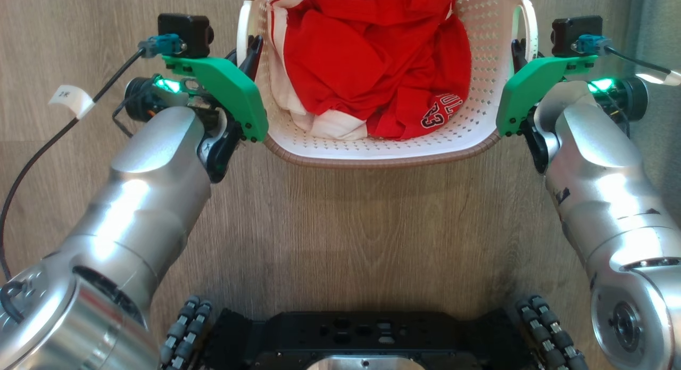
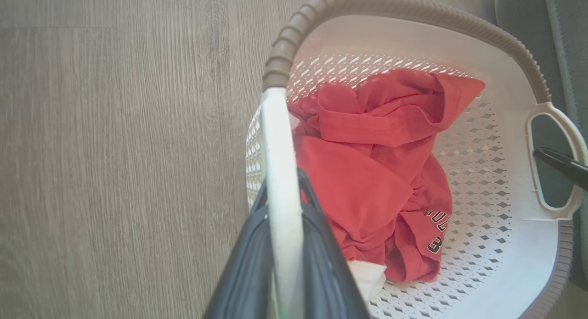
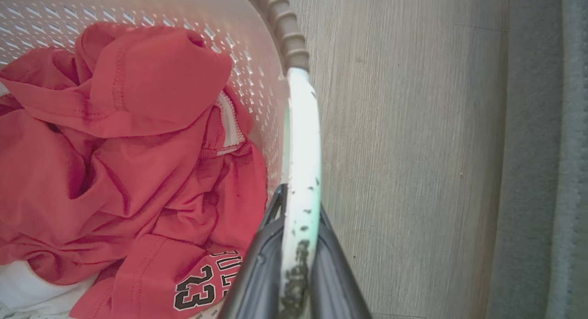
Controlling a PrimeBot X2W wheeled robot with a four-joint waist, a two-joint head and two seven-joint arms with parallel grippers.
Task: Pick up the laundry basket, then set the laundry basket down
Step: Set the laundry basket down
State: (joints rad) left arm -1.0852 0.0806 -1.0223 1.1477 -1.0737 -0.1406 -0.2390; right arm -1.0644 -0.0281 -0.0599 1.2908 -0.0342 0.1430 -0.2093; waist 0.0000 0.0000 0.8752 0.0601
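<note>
Over wood floor (image 1: 340,226), the laundry basket (image 1: 372,146) lies handle-to-handle left-right, left jaws and right jaws clamped on its handles (image 1: 243,29).

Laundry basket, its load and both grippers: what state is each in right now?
laundry basket, upright, loaded, gripped at both sides; whether it is off the floor I cannot tell.
left gripper, shut on the left handle.
right gripper, shut on the right handle.
red clothes, crumpled loose inside the basket.
white garment, bunched under the red clothes at the near side.
</note>
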